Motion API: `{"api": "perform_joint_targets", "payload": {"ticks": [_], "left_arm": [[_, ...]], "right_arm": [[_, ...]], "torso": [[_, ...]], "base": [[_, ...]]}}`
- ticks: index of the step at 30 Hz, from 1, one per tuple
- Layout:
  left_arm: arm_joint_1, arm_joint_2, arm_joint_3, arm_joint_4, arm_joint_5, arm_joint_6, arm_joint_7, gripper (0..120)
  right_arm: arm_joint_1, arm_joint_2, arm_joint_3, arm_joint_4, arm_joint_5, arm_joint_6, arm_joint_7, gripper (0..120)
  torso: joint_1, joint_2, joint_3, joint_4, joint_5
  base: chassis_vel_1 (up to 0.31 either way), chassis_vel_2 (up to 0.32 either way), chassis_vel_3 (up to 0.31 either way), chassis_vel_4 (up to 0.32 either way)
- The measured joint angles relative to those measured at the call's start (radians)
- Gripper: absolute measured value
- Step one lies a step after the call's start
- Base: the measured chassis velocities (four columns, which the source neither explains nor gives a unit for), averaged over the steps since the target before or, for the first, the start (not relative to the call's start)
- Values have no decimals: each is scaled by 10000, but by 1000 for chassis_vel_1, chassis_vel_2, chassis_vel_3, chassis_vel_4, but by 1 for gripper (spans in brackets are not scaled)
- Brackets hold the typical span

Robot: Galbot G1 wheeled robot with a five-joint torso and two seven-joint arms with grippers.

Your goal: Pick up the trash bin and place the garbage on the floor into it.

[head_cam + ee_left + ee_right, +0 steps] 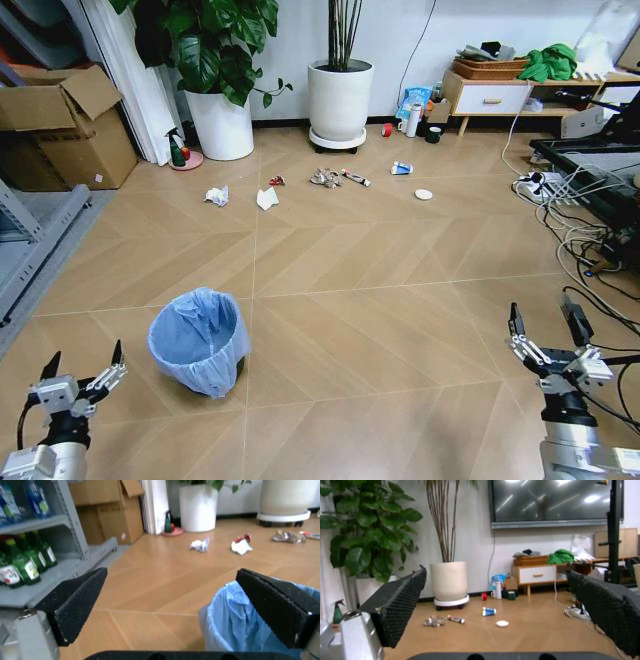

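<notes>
The trash bin [198,342], small, round and lined with a crinkly light blue bag, stands upright on the floor [380,300] at the near left. My left gripper [85,355] is open just left of it, apart from it; in the left wrist view the trash bin [245,630] sits beside the open left gripper [172,600]. My right gripper [545,318] hangs open at the near right, holding nothing, as the right wrist view also shows [497,607]. The garbage lies far ahead: crumpled white paper [217,195], a red wrapper [276,181], a grey-brown wrapper [324,178], a tube [355,178], a carton [401,168] and a lid [424,194].
Two large white plant pots [222,125] [340,100] stand at the back wall, a cardboard box [65,125] at far left. Cables [570,215] sprawl along the right. A shelf with bottles [25,555] is to my left. A low cabinet [495,95] sits back right.
</notes>
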Motion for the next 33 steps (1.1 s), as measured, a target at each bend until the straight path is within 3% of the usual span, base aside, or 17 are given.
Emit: {"api": "perform_joint_targets", "payload": {"ticks": [1,2,5,6,9,17,23,33], "left_arm": [[-50,188,85,-132,-79,545,-239,100],[-50,188,85,-132,-79,545,-239,100],[52,1025,434,-704,-485,2225,-1493,100],[52,1025,434,-704,-485,2225,-1493,100],[-180,1893,934,-744,-1462,3166,-2625,100],[-829,2888,1864,16,-2764,3741,-3097,100],[-1606,3156,2657,816,-3789,3965,-2658,98],[-2617,3654,3570,1718,-4422,4223,-2615,91]], "right_arm": [[76,-105,-2,-60,29,-40,14,100],[76,-105,-2,-60,29,-40,14,100],[548,-663,-234,-515,57,-251,63,100],[548,-663,-234,-515,57,-251,63,100],[637,-951,-340,-825,47,-308,67,100],[300,-954,-372,-888,-203,-264,52,100],[-44,-773,-238,-740,-362,-170,39,100],[-270,-612,-97,-482,-531,-174,58,100]], "torso": [[0,0,0,-3,1],[0,0,0,-3,1],[0,0,0,0,6],[0,0,0,0,6],[0,0,0,1,0],[0,0,0,-1,3],[1,0,0,-2,1],[1,-1,0,-2,3]], "base": [[0,0,0,0],[0,0,0,0],[0,0,0,0],[0,0,0,0],[0,0,0,0],[0,0,0,0],[0,0,0,0],[0,0,0,0]]}}
